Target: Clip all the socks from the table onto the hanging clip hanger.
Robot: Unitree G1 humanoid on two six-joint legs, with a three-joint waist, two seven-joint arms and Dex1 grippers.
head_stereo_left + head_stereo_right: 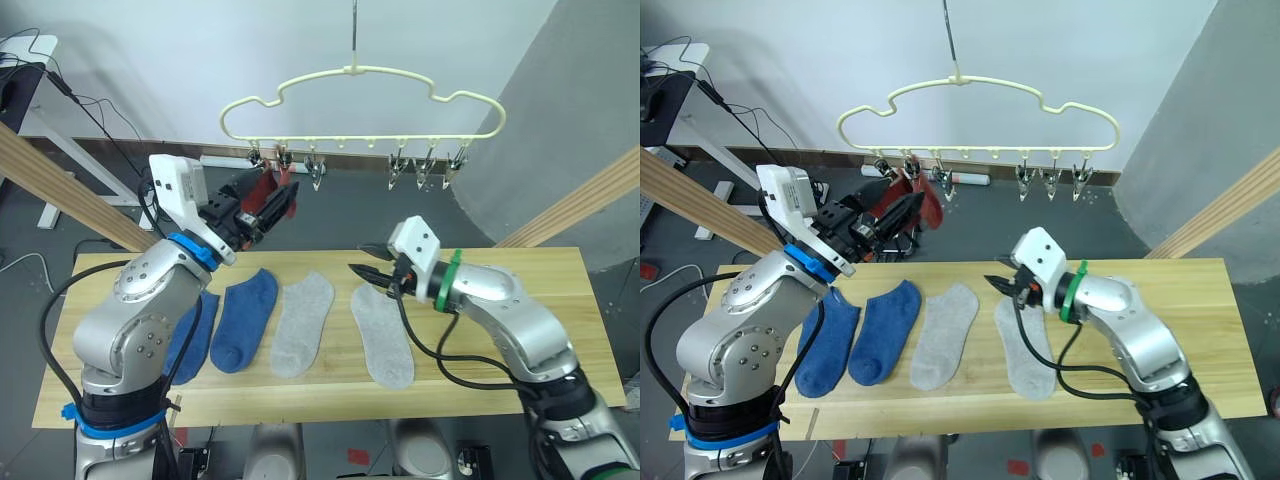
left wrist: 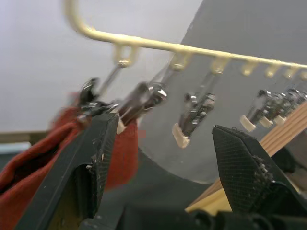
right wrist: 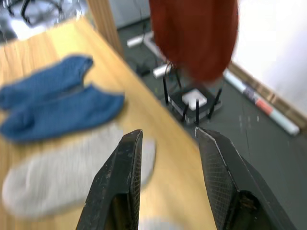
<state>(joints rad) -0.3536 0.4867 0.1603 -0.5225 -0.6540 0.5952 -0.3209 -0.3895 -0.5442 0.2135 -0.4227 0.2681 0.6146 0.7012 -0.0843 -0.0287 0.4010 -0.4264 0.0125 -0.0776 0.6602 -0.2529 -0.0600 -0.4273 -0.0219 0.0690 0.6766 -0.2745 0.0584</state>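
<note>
The pale yellow clip hanger [image 1: 360, 105] hangs above the table's far side. Rust red sock fabric [image 1: 288, 195] hangs under its leftmost clips [image 2: 144, 98]. My left gripper [image 1: 272, 210] is raised there, open, one finger [image 2: 98, 153] against the red fabric [image 2: 53, 143] and the empty clips [image 2: 196, 115] between its fingers. Two blue socks [image 1: 190, 335] [image 1: 245, 318] and two light grey socks [image 1: 303, 323] [image 1: 382, 335] lie flat side by side on the table [image 1: 520, 290]. My right gripper [image 1: 368, 272] hovers open and empty just over the far end of the right grey sock.
Slanted wooden poles of a frame rise at the left [image 1: 60, 185] and the right [image 1: 585, 195] of the table. A white desk with cables [image 1: 40, 90] stands at the far left. Bare tabletop lies to the right of the socks.
</note>
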